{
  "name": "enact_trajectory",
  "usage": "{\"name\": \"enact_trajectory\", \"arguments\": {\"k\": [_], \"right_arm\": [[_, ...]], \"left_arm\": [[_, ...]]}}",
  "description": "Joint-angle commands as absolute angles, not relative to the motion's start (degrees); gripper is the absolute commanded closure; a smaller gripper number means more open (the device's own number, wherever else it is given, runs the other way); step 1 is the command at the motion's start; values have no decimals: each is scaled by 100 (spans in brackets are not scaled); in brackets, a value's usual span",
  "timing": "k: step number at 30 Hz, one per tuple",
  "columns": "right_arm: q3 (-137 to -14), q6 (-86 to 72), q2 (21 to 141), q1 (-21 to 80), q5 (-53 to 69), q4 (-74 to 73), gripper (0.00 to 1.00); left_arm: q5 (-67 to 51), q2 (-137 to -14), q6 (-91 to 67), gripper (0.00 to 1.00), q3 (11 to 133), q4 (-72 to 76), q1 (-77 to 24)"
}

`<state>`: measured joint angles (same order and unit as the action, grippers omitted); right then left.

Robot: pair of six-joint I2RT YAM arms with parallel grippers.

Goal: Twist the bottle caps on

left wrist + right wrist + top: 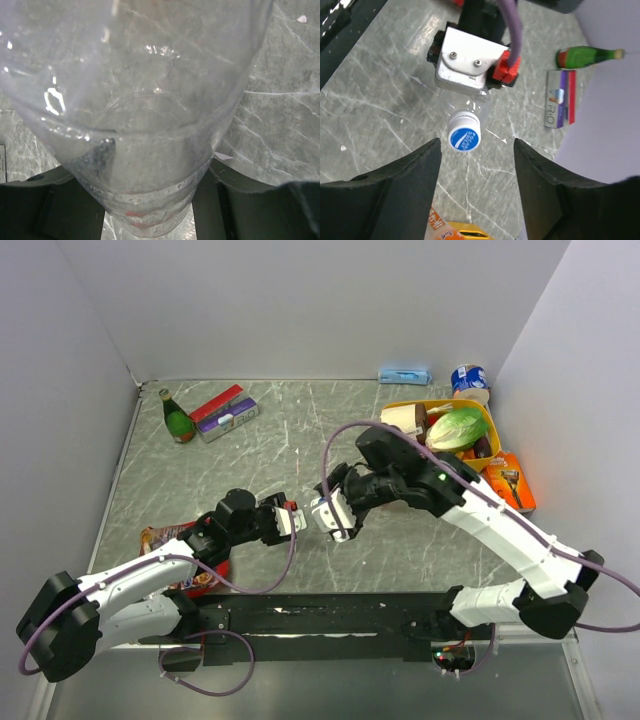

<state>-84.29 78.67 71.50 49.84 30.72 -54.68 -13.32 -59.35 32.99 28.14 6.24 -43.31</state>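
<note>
My left gripper (290, 518) is shut on a small clear plastic bottle (306, 517) and holds it tilted above the table, neck up toward my right arm. The bottle fills the left wrist view (150, 125); no orange liquid shows in it. A white cap with a blue top (464, 132) sits on the bottle's neck. My right gripper (476, 145) is open and faces the cap end-on. The cap lies just beyond and between its fingertips (427, 160), touching neither. In the top view the right gripper (330, 515) is close to the bottle's neck. A second cap is not in view.
A dark green glass bottle (178, 418) and a red and purple box (228, 412) lie at the back left. A yellow bin (400, 408) with a cabbage, a can (468, 380) and an orange packet (512, 480) are at the right. A snack bag (165, 540) lies under the left arm.
</note>
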Motion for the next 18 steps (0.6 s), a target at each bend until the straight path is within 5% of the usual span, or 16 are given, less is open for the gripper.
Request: {"name": "enact_trajectory", "arguments": {"k": [1,18], "right_arm": [[-8683,8288,7312,5089,2997,-5712,36],[-8727,8227,7743,5098,2857,-5801,60]], "left_arm": [[-1564,-5818,3463,99,3067,782,-4315],[-1573,-5801,3437,99,3015,1002,-4315]]}}
